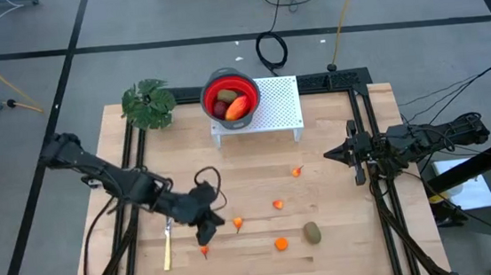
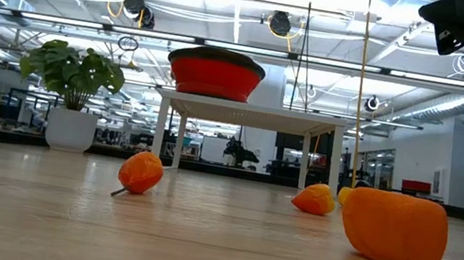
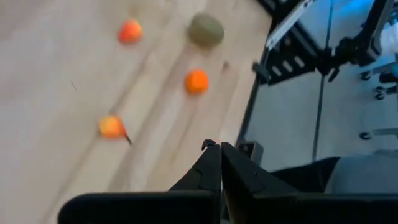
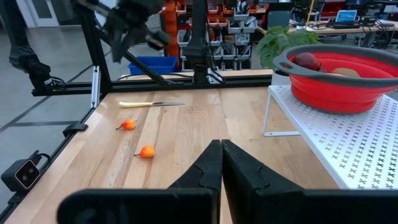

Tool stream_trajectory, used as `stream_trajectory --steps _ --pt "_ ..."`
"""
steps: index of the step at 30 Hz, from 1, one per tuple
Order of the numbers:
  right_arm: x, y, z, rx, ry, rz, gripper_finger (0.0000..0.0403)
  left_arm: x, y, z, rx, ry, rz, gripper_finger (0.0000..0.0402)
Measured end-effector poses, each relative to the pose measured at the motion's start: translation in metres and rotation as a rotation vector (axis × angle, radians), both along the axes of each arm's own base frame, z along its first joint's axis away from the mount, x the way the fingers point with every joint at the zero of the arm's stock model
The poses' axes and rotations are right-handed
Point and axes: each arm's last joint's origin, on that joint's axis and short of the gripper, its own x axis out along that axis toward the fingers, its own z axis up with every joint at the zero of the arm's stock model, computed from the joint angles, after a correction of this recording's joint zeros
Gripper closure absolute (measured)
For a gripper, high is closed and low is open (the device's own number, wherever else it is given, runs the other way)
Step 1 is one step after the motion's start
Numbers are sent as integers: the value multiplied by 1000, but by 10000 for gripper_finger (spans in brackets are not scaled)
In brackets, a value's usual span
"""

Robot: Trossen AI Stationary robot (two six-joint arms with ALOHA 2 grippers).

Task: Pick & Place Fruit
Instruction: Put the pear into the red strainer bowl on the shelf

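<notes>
A red bowl [image 1: 230,97] stands on a white perforated stand [image 1: 274,108] at the table's far middle. It holds an elongated red-orange piece [image 1: 238,108], an olive one and a dark red one. Loose on the wood lie several tiny orange fruits [image 1: 277,204] [image 1: 238,222] [image 1: 281,243] and an olive-brown oval [image 1: 312,232]. My left gripper [image 1: 218,222] hangs shut above the table's near left, beside an orange piece, with nothing between its fingers [image 3: 217,147]. My right gripper [image 1: 330,155] waits shut and level at the right side [image 4: 221,144].
A slim pale-yellow knife [image 1: 168,247] lies near the front left edge. A green leafy plant [image 1: 147,103] stands at the far left, next to the bowl. Black frame rails [image 1: 368,158] run along the table's left and right sides. Bare wood lies between the stand and the loose fruit.
</notes>
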Motion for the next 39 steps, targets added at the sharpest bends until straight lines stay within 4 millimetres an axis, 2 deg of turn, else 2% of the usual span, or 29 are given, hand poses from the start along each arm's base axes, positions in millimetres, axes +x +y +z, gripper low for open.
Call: stream_trajectory --steps 6,11,23,32,39 --pt "0 0 0 0 0 0 399 0 -25 -18 -43 94 -4 392" --pt "0 0 0 0 1 0 399 -2 -40 -35 -90 204 61 395" --pt "0 0 0 0 1 0 399 -1 -60 -80 -140 494 179 378" --pt "0 0 0 -14 2 2 399 1 -61 -101 -143 626 313 313" --pt "0 0 0 -29 3 4 399 -4 -62 -103 -168 674 413 234"
